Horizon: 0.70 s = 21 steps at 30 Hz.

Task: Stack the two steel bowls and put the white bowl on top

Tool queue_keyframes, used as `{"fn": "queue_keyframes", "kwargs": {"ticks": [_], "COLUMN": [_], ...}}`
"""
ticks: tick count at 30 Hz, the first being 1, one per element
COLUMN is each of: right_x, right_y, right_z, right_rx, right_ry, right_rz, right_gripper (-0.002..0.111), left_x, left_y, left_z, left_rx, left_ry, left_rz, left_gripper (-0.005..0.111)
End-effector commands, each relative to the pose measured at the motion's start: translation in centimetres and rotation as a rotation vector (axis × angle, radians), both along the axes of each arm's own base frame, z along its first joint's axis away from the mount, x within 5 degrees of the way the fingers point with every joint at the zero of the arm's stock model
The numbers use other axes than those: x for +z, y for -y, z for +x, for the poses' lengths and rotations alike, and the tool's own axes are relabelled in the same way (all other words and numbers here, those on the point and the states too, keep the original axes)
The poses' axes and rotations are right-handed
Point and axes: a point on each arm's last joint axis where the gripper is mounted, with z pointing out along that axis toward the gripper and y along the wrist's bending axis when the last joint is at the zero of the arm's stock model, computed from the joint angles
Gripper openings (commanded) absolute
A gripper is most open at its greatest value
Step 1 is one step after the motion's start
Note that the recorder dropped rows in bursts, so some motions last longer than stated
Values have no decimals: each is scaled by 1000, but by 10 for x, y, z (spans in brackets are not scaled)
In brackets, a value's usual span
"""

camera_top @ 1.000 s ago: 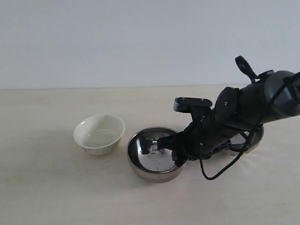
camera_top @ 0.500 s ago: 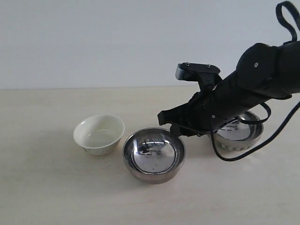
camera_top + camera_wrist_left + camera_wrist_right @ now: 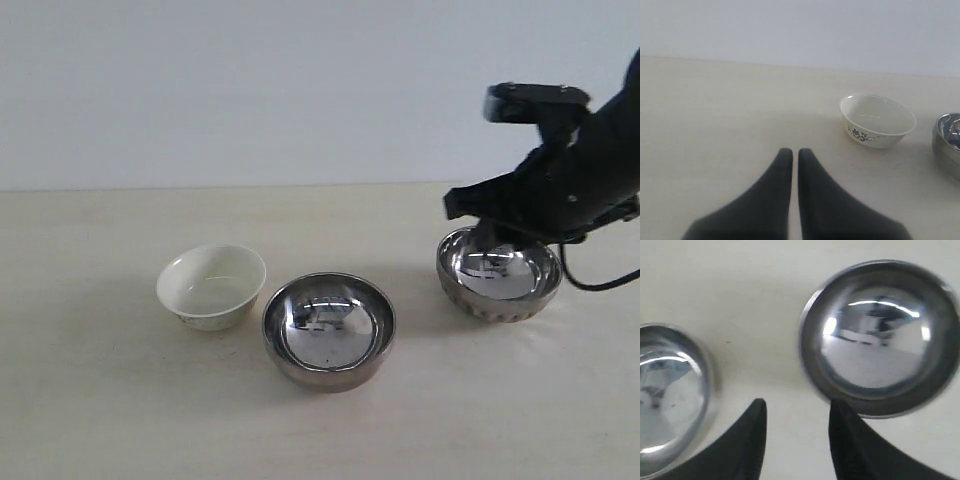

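The cream-white bowl sits on the table at left, with the smooth steel bowl right next to it. The ribbed steel bowl stands apart at right. My right gripper hangs above the ribbed bowl's left rim, open and empty. In the right wrist view the right gripper hovers over bare table between one steel bowl and the other. My left gripper is shut on nothing, well above the table, short of the white bowl. A steel bowl shows at the frame's edge.
The pale wooden table runs back to a plain light wall. The right arm's black cable loops beside the ribbed bowl. The left arm does not show in the exterior view.
My right gripper has lifted out of the smooth steel bowl and swung right and up to above the ribbed bowl. The smooth bowl has shifted slightly left and rests on the table.
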Motion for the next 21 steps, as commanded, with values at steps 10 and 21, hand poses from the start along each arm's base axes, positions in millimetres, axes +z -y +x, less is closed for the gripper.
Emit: {"fn": "queue_keyframes", "kwargs": {"ticks": [10,21], "right_x": [6,-46], "right_y": [79,76], "right_z": [23,63], "right_rx": [-197,-218], "right_ry": [85,-12], "right_rz": [-38,-42], "right_gripper": [35,35], "left_x": [-1,-1], "left_y": [0,0], "left_z": [0,0], "left_rx": [3,3], "left_ry": [-1,-1], "left_rz": [1,1], "left_gripper": [4,4]}}
